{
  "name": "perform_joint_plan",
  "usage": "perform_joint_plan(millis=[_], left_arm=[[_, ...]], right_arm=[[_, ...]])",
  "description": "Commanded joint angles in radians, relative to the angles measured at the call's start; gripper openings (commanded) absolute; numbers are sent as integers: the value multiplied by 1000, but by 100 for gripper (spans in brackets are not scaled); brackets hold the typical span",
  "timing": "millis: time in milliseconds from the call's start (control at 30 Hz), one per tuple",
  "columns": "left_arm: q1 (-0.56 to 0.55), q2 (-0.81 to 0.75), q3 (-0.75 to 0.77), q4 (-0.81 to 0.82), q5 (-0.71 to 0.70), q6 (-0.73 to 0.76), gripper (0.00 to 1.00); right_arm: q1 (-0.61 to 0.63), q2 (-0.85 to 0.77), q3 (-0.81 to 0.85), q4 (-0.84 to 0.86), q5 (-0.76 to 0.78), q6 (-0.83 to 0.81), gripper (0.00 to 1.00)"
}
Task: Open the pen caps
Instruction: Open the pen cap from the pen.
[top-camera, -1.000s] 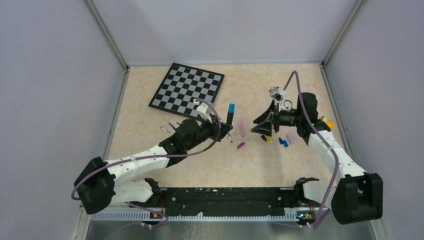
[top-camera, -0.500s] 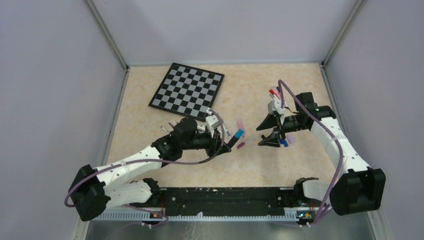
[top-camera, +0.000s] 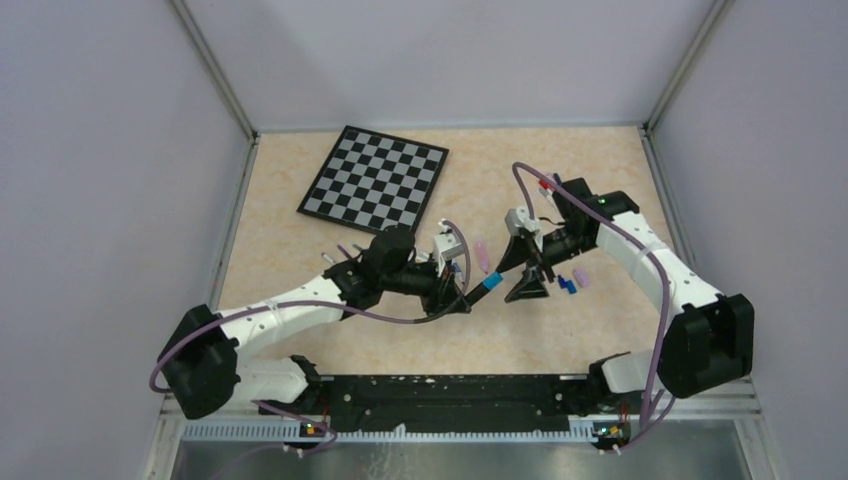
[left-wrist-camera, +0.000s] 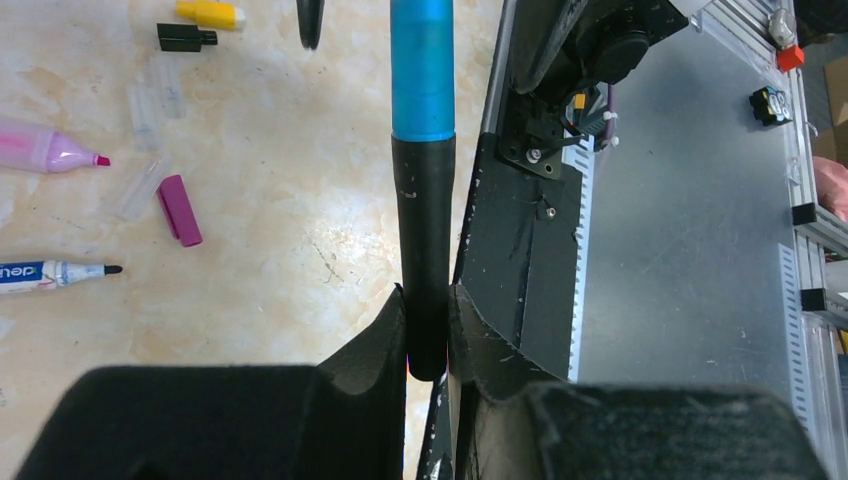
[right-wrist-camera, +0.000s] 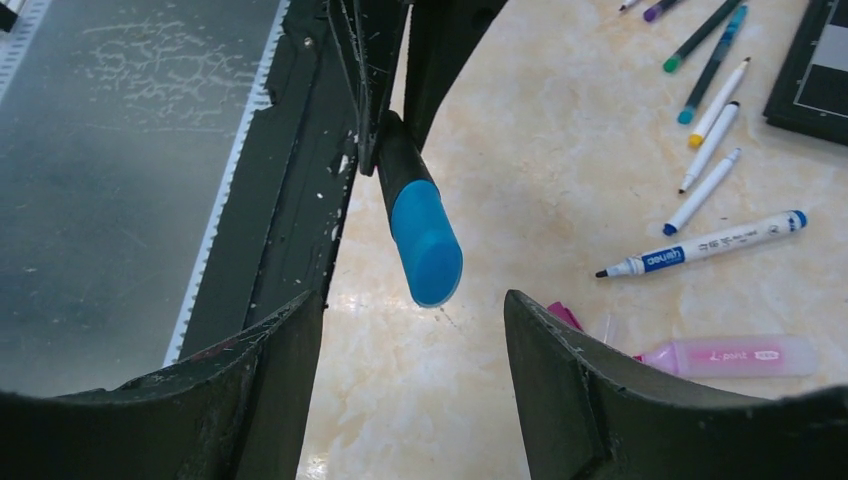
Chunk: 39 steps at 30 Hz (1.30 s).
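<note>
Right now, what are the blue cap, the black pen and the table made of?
The blue cap: likely plastic, smooth with a soft sheen along its rounded end. The black pen: probably plastic too, matte, with faint scuffs. The table: looks like polished stone or a marble-print laminate, cream with veins and glare; cannot tell which.

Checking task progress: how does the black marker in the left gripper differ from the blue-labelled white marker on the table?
The black marker is held off the table by the left gripper; the white marker lies flat on it. The black marker wears its blue cap; the white marker's tip is bare. Bodies: black versus white. Both are markers.
</note>
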Motion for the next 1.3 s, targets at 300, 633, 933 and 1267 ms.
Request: perform_joint_plan(millis=[300,633,933,1267], left_arm=[[4,49,61,27,63,14,0],[4,60,63,27,68,11,0],[4,65,64,27,67,9,0],[4,71,70,27,67,12,0]], right_arm=[[78,26,40,60,16,106,59],[92,35,45,90,16,171,54],[98,38,47,111,20,210,46],[102,43,59,109,24,216,43]])
